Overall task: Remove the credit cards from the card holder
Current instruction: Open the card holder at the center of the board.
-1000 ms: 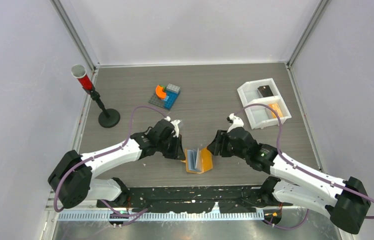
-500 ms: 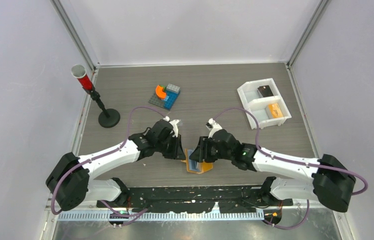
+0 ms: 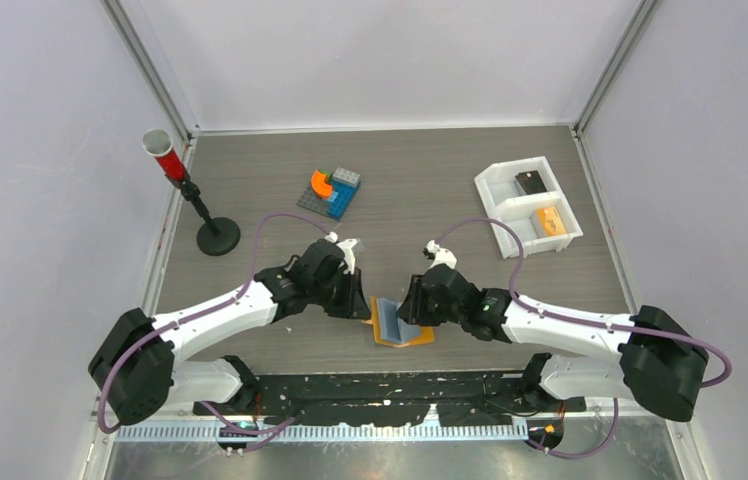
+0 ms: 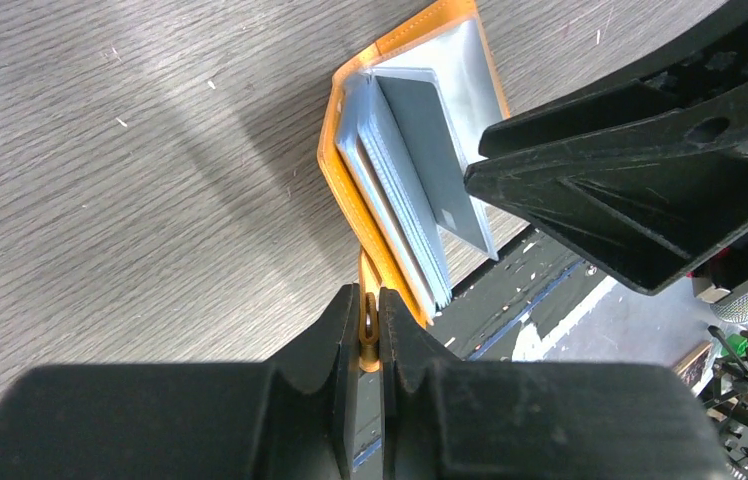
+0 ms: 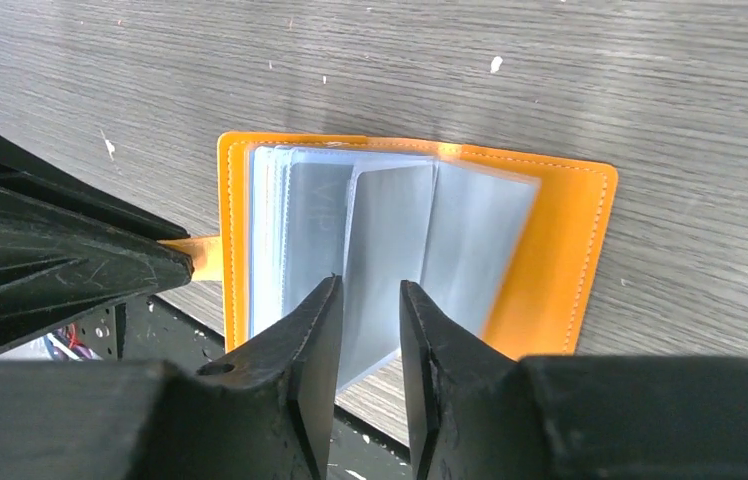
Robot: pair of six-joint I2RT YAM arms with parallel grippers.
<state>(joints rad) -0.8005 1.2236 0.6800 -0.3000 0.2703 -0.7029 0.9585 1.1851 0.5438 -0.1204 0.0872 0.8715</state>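
The tan-orange card holder point(image 3: 388, 322) lies open at the table's near edge, its pale blue sleeves fanned up point(image 5: 300, 220). My left gripper point(image 4: 370, 335) is shut on its small orange edge tab and stands at its left side in the top view point(image 3: 365, 308). My right gripper point(image 5: 367, 300) is open, and one upright sleeve stands between its jaws; it sits over the holder's right half point(image 3: 410, 318). A grey credit card point(image 4: 430, 150) shows inside a sleeve. A dark flat thing point(image 3: 528, 182) lies in the tray's far compartment.
A white two-compartment tray point(image 3: 510, 168) stands at the back right with a small orange block point(image 3: 549, 220) in its near compartment. A stack of toy bricks point(image 3: 332, 190) is at the back middle. A black stand with a red cup point(image 3: 195, 205) is at the left.
My right gripper has moved left onto the holder and then drawn a little right. The holder's right cover has gone from raised to lying flat. The left gripper has stayed on the tab.
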